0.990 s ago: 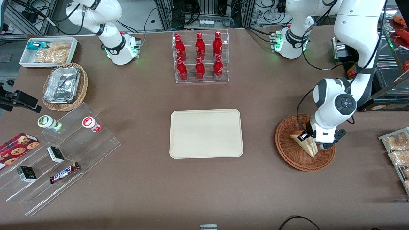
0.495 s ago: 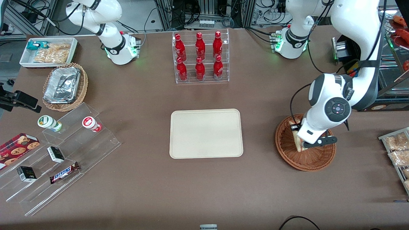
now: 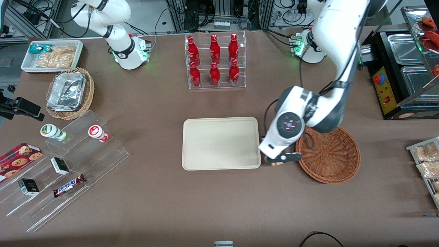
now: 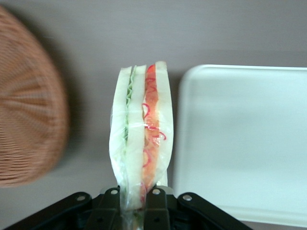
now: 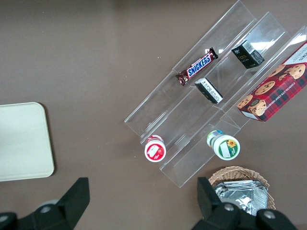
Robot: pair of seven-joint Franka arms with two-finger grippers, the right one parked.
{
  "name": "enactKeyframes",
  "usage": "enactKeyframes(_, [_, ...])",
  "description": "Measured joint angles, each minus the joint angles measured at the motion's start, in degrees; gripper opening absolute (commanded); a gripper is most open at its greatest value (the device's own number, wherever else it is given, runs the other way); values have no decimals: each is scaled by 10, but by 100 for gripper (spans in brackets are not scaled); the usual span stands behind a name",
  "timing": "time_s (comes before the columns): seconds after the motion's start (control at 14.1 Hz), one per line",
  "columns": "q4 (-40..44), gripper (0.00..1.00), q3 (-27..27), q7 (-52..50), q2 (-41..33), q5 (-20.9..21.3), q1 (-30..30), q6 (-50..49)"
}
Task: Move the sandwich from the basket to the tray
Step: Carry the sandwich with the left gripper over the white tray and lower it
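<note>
Sandwich: we see the sandwich (image 4: 140,139) held by one narrow end in the gripper (image 4: 136,203), standing edge-on, in the air over the bare counter (image 3: 219,206) between the basket (image 3: 329,159) and the tray (image 3: 219,142). In the front view it is almost hidden under the wrist.
Fingers: they are clenched on the wrapped edge of the sandwich, one on each side.
Basket: it holds nothing now.
Tray: it also holds nothing; its near rim lies just beside the sandwich, not under it yet.
Risk of early release: we judge that letting go here would drop the sandwich on the counter, or half on the rim, because the gripper is not over the tray.
Risk of slip: the grip takes only a thin edge of smooth clear wrap, so a quick move could let the wedge slide out or swing.
Risk at lowering: set down edge-on, it may tip over; this is harmless if it is well inside the rim.
</note>
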Motion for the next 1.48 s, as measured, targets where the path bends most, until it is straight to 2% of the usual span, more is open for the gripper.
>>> enactKeyframes(0.49, [30,7,-25,-144,70,-1,-100,142])
enactKeyframes(0.71, [31,7,-25,-159,76,-1,-127,149])
enactKeyframes(0.92, [31,7,-25,-158,81,-1,-129,150])
enactKeyframes(1.13, [31,13,-25,-157,91,-1,-139,156])
enactKeyframes(1.2, [31,18,-25,-157,94,-1,-141,164])
enactKeyframes(1.27, [31,34,-25,-157,98,-1,-142,170])
enactKeyframes(1.34, [31,65,-25,-157,100,-1,-142,173])
enactKeyframes(1.41, [31,100,-25,-157,101,-1,-142,175])
enactKeyframes(1.48, [32,100,-24,-157,101,-1,-142,176])
